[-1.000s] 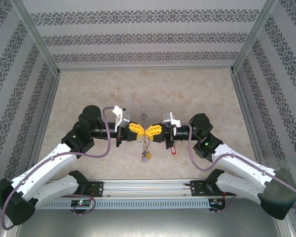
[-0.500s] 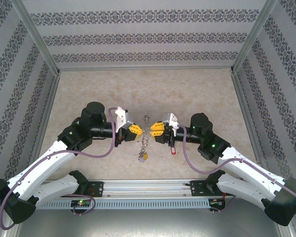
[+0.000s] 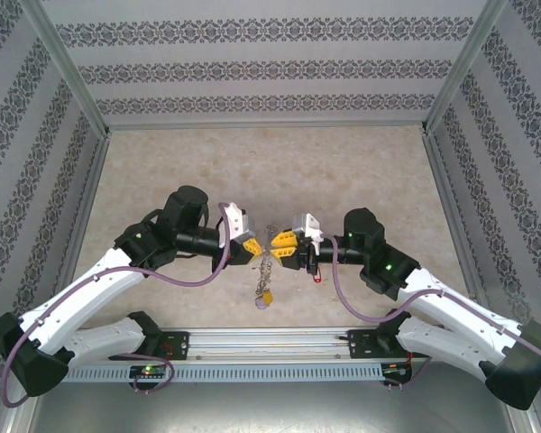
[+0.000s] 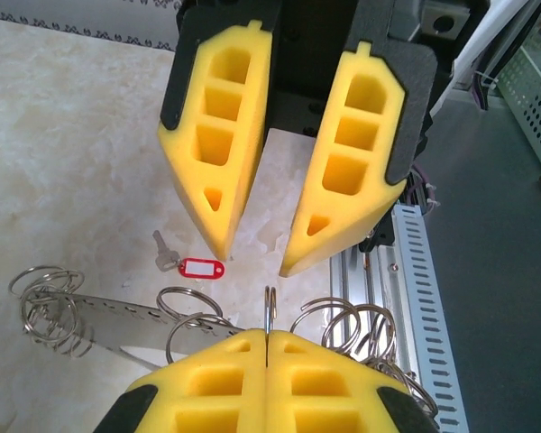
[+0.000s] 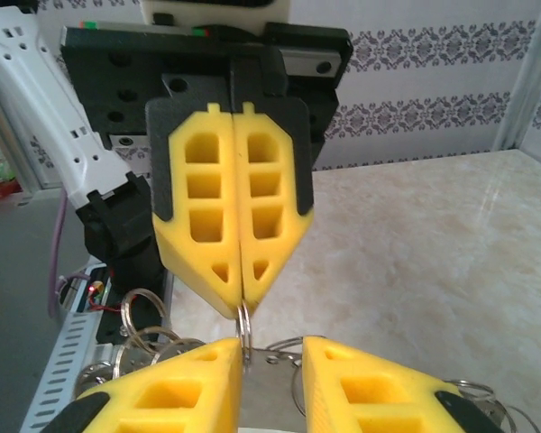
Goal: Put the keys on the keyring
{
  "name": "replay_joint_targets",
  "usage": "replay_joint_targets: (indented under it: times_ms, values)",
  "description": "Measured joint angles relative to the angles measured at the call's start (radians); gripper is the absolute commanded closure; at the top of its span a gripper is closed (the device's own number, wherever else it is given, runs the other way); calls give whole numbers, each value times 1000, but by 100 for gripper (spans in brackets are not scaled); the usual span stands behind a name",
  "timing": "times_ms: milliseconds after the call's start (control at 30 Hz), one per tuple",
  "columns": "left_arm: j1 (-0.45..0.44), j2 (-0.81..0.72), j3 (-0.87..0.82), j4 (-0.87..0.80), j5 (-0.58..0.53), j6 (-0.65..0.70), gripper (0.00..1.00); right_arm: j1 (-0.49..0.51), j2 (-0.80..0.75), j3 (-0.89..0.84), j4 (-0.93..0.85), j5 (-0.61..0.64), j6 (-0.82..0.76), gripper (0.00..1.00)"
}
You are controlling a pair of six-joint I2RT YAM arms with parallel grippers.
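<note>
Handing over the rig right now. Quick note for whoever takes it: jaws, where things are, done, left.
Left gripper: jaws shut on the keyring wire.
Right gripper: jaws open, empty, tip to tip with the left one.
Keys: red-tagged, lying on the table, apart from the ring.
Done: ring gripped.
Left: pick up the red-tagged key and thread it on.

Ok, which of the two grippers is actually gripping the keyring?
The left gripper: its jaws are shut on the keyring. The right gripper faces it with jaws apart, holding nothing.
</note>
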Motion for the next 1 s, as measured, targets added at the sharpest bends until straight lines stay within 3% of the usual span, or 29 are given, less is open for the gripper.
replay_joint_targets:
  times_ms: [333, 433, 600, 767, 867, 1000]
  values:
    - [-19, 15, 12, -27, -21, 21, 100, 14, 57, 15, -27, -30, -19, 74]
    - [-25, 20, 17, -32, -23, 25, 100, 20, 70, 20, -34, -31, -25, 80]
    - [-25, 21, 20, -34, -30, 28, 100, 26, 74, 29, -42, -44, -35, 100]
    - [-26, 21, 20, -33, -32, 27, 100, 26, 70, 30, -47, -44, -48, 100]
    - [-26, 14, 13, -3, -21, 15, 89, 26, 47, 24, -38, -36, -43, 100]
    - [-30, -24, -37, 83, -2, -31, 87, 23, 0, -21, 52, -42, 5, 100]
